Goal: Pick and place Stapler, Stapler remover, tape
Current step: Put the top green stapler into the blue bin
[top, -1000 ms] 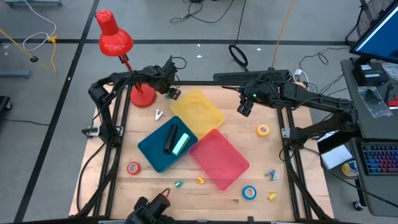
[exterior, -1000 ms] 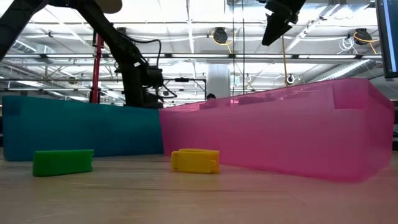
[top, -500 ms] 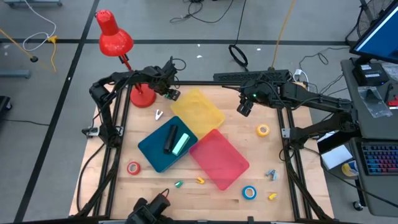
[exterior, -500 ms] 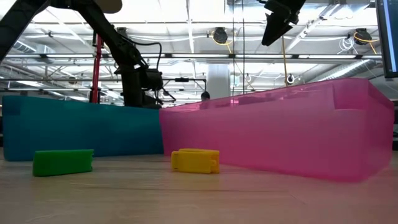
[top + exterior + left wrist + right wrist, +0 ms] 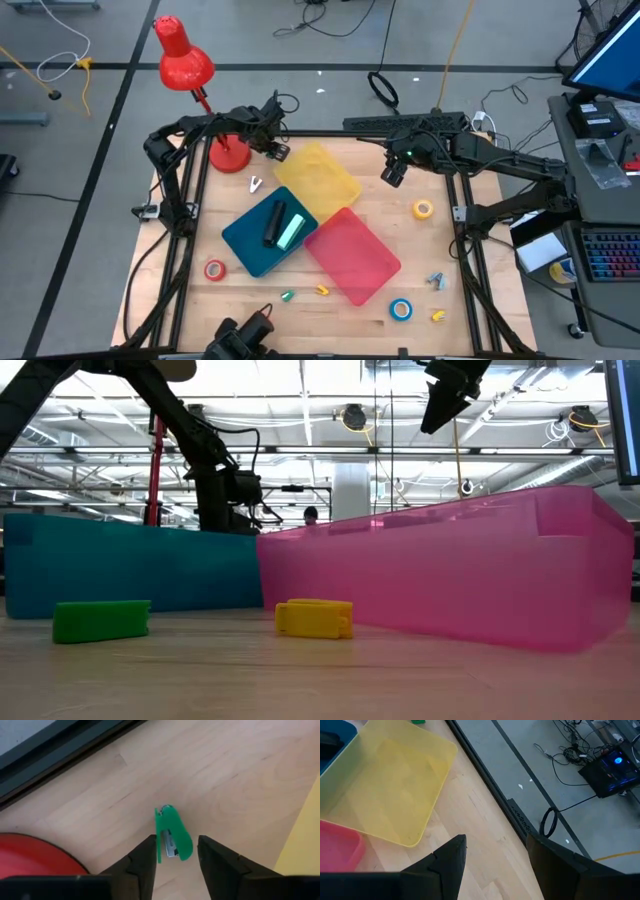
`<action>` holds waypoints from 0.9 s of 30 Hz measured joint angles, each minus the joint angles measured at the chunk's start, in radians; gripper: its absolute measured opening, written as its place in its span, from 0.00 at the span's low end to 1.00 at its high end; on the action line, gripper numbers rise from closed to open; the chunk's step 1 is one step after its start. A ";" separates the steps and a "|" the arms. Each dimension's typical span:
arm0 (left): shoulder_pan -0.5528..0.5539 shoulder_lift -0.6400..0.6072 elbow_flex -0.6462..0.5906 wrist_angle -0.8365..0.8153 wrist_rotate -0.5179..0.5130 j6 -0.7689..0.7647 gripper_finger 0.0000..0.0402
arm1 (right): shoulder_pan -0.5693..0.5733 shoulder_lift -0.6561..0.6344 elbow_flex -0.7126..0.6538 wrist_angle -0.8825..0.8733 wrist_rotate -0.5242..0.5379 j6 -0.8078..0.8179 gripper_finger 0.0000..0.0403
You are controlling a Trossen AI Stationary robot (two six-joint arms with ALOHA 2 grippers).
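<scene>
Left wrist view: jaws astride green stapler (image 5: 173, 839)

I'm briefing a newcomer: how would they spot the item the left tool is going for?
Find the red lamp base at the table's back left corner. Between it and the yellow tray, the left tool straddles a small green stapler, alone on bare wood.

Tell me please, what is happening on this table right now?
The left gripper is at the far left corner of the table, beside the red lamp, with its fingers on either side of a small green stapler lying on the wood. The right gripper waits in the air past the yellow tray, holding nothing. The blue tray already holds two items; the pink tray looks empty. Tape rolls still lie loose.
</scene>
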 joint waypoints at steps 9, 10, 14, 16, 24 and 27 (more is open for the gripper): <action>-0.018 0.092 0.007 -0.028 -0.028 -0.022 0.35 | 0.000 0.000 0.000 -0.001 -0.002 0.000 0.50; -0.021 0.096 0.007 -0.029 -0.028 -0.026 0.35 | 0.000 0.000 0.000 -0.001 -0.002 0.000 0.50; -0.025 0.088 0.004 -0.024 -0.031 -0.027 0.35 | 0.000 0.000 0.000 -0.001 -0.002 0.000 0.50; -0.023 0.072 0.003 -0.019 -0.035 -0.028 0.35 | 0.000 0.000 0.000 -0.001 -0.003 0.000 0.50; 0.005 0.008 -0.002 -0.018 -0.043 -0.035 0.33 | 0.000 0.000 0.000 0.000 -0.003 -0.003 0.50; 0.009 0.003 -0.002 -0.021 -0.047 -0.034 0.27 | 0.000 0.000 0.000 0.000 -0.003 -0.003 0.50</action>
